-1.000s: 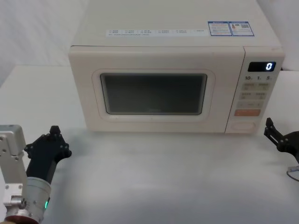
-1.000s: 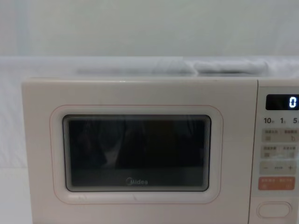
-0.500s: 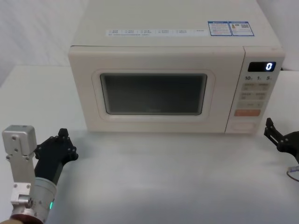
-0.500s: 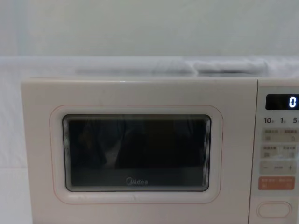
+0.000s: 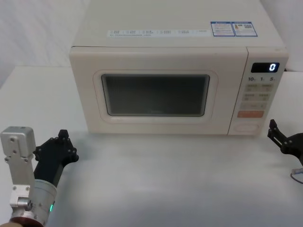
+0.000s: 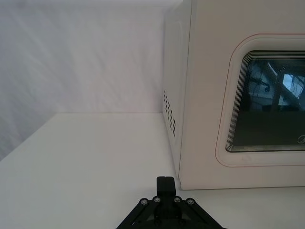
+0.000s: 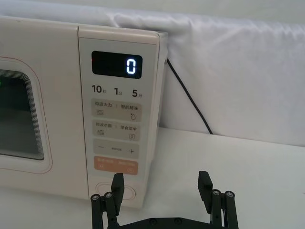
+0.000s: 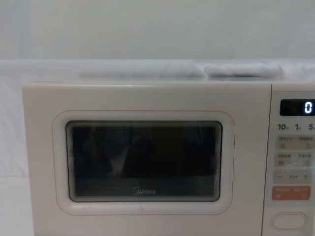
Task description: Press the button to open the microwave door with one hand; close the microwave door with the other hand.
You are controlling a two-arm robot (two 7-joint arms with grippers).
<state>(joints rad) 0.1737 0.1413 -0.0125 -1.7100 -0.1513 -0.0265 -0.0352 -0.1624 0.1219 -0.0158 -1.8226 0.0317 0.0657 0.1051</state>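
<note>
The cream microwave stands at the back of the white table, its display reading "0". The microwave door with the dark window and Midea logo is closed flush. The wide cream button sits at the bottom of the control panel, under the orange key. My left gripper is low on the table, in front of the microwave's left corner, with its fingers together and nothing held. My right gripper hovers open just right of the panel, and one finger partly covers the button.
A black cable runs down the white cloth behind the microwave's right side. Bare white table lies between the two arms in front of the door. The microwave's left wall with vent holes faces open table.
The left gripper moved a little to the right and very slightly back. The right gripper and the door stayed still.
</note>
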